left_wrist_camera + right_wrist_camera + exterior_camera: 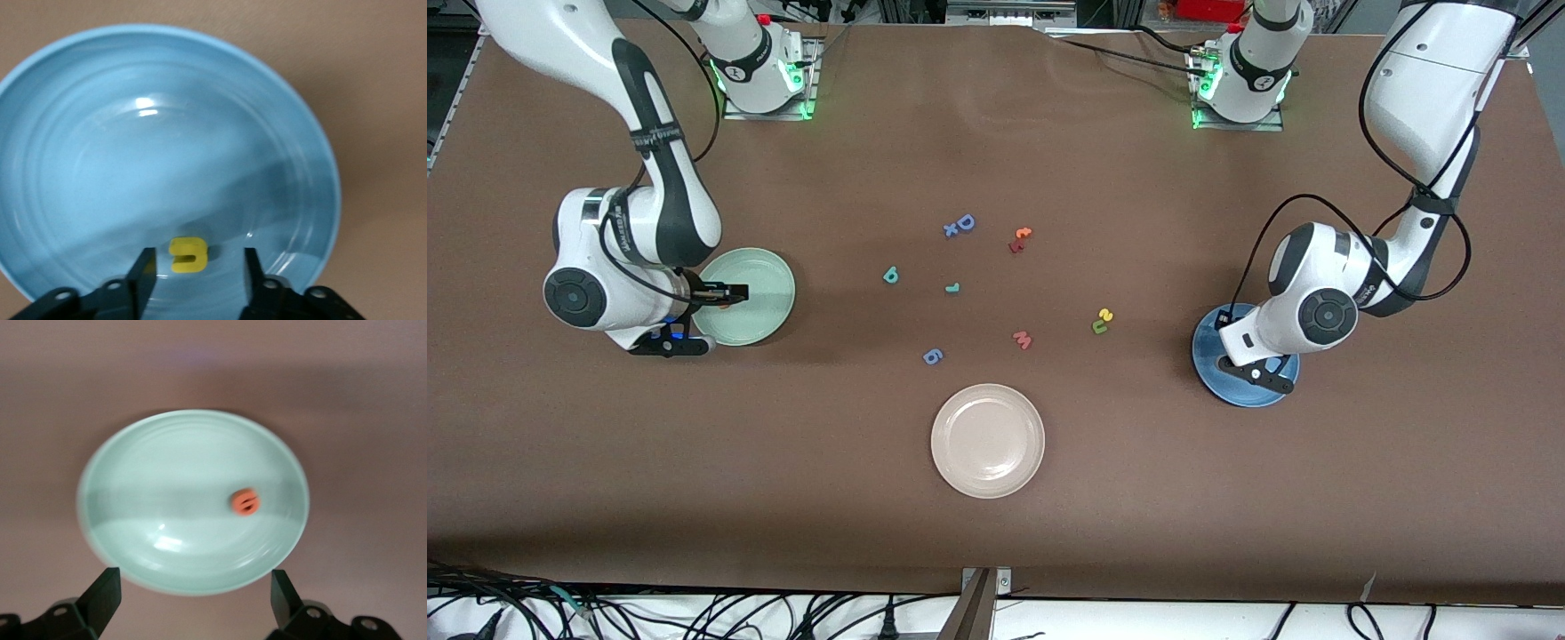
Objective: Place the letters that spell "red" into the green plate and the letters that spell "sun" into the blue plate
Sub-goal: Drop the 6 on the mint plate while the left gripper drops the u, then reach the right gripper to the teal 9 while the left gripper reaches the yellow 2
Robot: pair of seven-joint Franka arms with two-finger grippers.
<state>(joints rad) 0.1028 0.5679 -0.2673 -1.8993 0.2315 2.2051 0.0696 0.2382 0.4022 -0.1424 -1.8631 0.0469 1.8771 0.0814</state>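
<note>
At the right arm's end of the table, the round pale mint-green plate (769,293) is being hovered over by the right tool (193,593), whose fingers are being held wide apart with nothing between them; the small orange round "e" (245,501) is lying loose in that plate. Toward the middle of the brown table (996,533), the teal "d" (890,276) and the smaller teal "r" (952,287) are lying well apart from either plate. Nearer the left arm's end, the yellow "s" (1106,315) and the olive-green "n" (1100,327) are lying touching one another. At that end, the round sky-blue plate (1209,351) is being hovered over by the left tool (195,277); its fingers are standing partly apart, and the yellow "u" (187,255) is seen between them but clear of both, seemingly resting in the plate.

The letters are judged to be light, stiff and rather smooth, so each is probably best pinched across its flat sides, low to the table, with the fingers narrowed beforehand; the touching pair may be disturbed when one is taken.
</note>
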